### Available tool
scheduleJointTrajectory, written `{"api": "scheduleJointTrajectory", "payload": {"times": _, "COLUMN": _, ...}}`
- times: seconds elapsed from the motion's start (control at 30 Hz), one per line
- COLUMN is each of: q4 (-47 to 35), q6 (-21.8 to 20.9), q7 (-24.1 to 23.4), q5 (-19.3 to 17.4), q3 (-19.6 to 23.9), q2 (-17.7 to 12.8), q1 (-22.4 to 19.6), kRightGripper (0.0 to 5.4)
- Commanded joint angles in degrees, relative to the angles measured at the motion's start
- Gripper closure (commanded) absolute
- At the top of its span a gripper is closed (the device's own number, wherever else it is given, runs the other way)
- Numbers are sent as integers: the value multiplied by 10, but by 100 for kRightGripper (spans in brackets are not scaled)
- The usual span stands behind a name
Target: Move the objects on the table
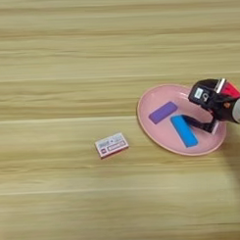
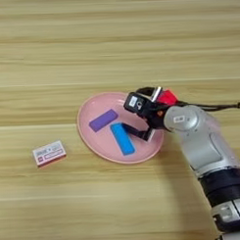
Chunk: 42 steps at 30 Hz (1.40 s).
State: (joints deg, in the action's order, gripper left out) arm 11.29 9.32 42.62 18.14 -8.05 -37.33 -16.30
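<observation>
The pink plate (image 2: 93, 137) sits right of centre on the tabletop (image 2: 114, 43). On it lie the purple bar (image 2: 103, 120), toward the plate's upper left, and the blue bar (image 2: 122, 139), slanting toward its lower rim; their near ends come close, but whether they touch cannot be told. The end effector (image 2: 141, 122) hangs over the plate's right part, beside the blue bar's upper end, fingers spread with nothing between them. The silver forearm (image 2: 201, 143) runs to the lower right corner. A white-and-red box (image 2: 49, 153) lies left of the plate, apart from it. Wide bare wood stretches across the upper and lower frame.
</observation>
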Motion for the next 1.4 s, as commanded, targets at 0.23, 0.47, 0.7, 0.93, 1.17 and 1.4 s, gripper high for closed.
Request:
{"api": "scheduleJointTrajectory", "payload": {"times": 0.23, "q4": -15, "q6": -2, "q7": -11, "q5": -5, "q3": 9, "q2": -14, "q1": -16, "kRightGripper": 5}}
{"api": "scheduleJointTrajectory", "payload": {"times": 0.47, "q4": -32, "q6": 17, "q7": -59, "q5": -31, "q3": 70, "q2": -8, "q1": -13, "kRightGripper": 5}}
{"api": "scheduleJointTrajectory", "payload": {"times": 0.7, "q4": -147, "q6": 68, "q7": -95, "q5": -99, "q3": 164, "q2": 24, "q1": 36, "kRightGripper": 5}}
{"api": "scheduleJointTrajectory", "payload": {"times": 0.93, "q4": -338, "q6": 185, "q7": -78, "q5": -200, "q3": 182, "q2": 88, "q1": 136, "kRightGripper": 5}}
{"api": "scheduleJointTrajectory", "payload": {"times": 1.17, "q4": -373, "q6": 193, "q7": -87, "q5": -237, "q3": 160, "q2": 133, "q1": 198, "kRightGripper": 5}}
{"api": "scheduleJointTrajectory", "payload": {"times": 1.4, "q4": -357, "q6": 200, "q7": -111, "q5": -199, "q3": 144, "q2": 113, "q1": 212, "kRightGripper": 5}}
